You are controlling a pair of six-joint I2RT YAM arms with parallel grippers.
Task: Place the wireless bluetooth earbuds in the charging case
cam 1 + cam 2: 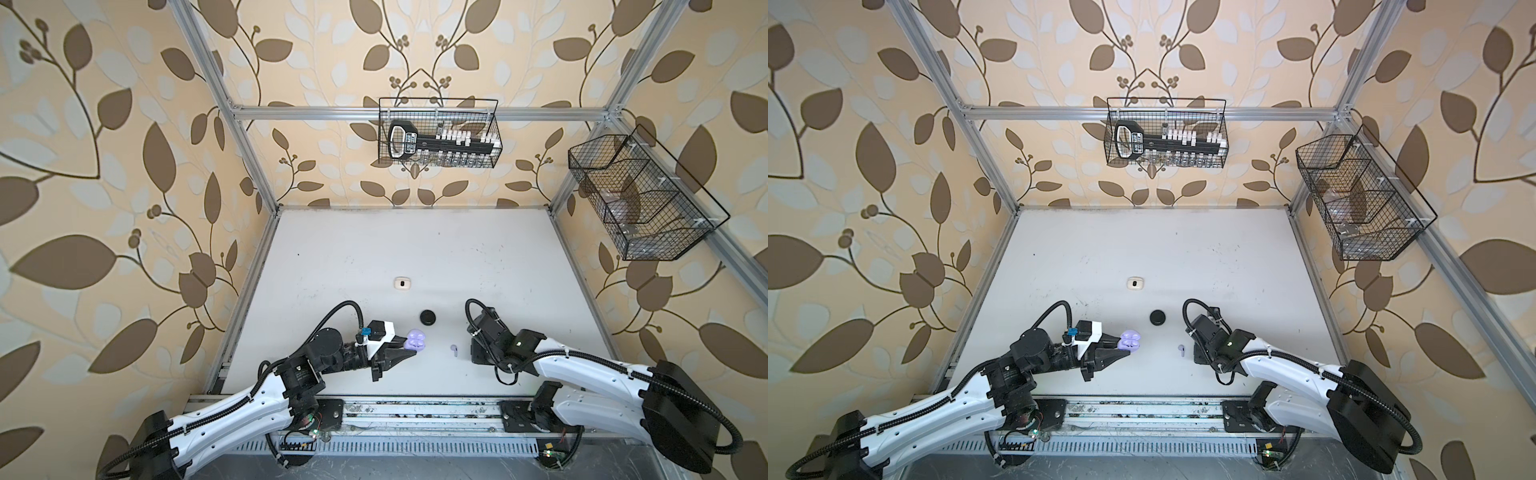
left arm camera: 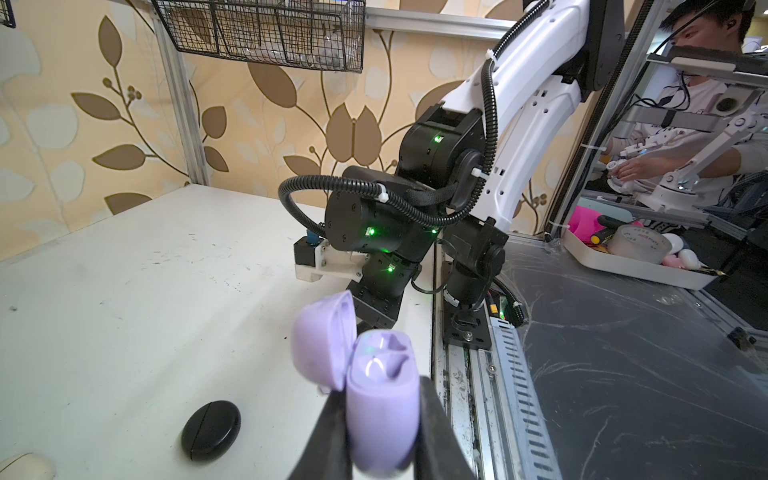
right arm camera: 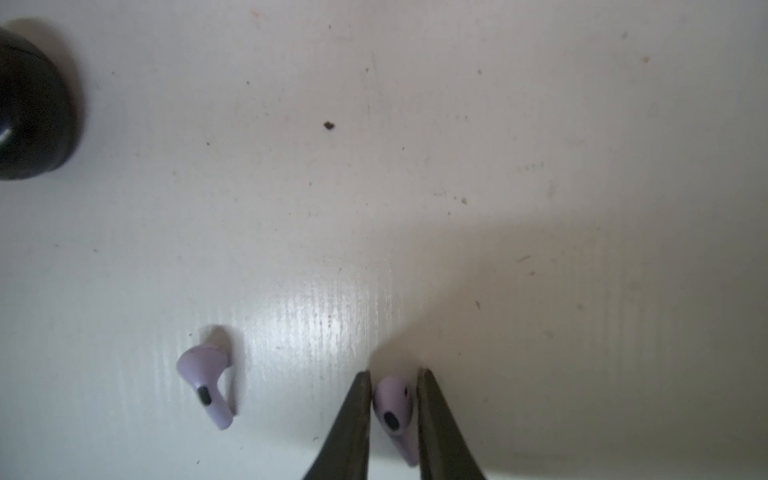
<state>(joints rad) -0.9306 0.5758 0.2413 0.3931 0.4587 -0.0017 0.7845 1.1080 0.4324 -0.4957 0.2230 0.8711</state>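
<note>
The white tabletop (image 1: 374, 249) carries everything, walled by leaf-patterned paper. On the back wall hangs a wire basket (image 1: 457, 160) holding a black-handled tool with white blocks. A second, partitioned wire basket (image 1: 681, 170) hangs on the right wall; what is in it is too faint to name.

The left arm (image 1: 232, 407) reaches in well above the table. Its claw (image 2: 380, 419) is pinched on the body of the lavender case (image 1: 417, 340) and holds it upright. The lid is swung open toward the back wall, and two hollows show in the body.

The right arm (image 1: 582, 365) bends down steeply, so both top views hide its claw (image 3: 395, 374).

Behind the gap between the two arms sits a round black case (image 1: 427, 318), shut, well clear of both. Farther back lies a small white case (image 1: 402, 283), also shut.

A loose lavender earbud (image 3: 205, 374) lies on its side between the lavender case and the right arm, its stem toward the near edge. Just beside it, the second earbud (image 3: 395, 411) rests on the tabletop with the right claw's two fingers pressed against its sides. Its stem runs along the fingers, back toward the wrist, roughly parallel to its neighbour's.
</note>
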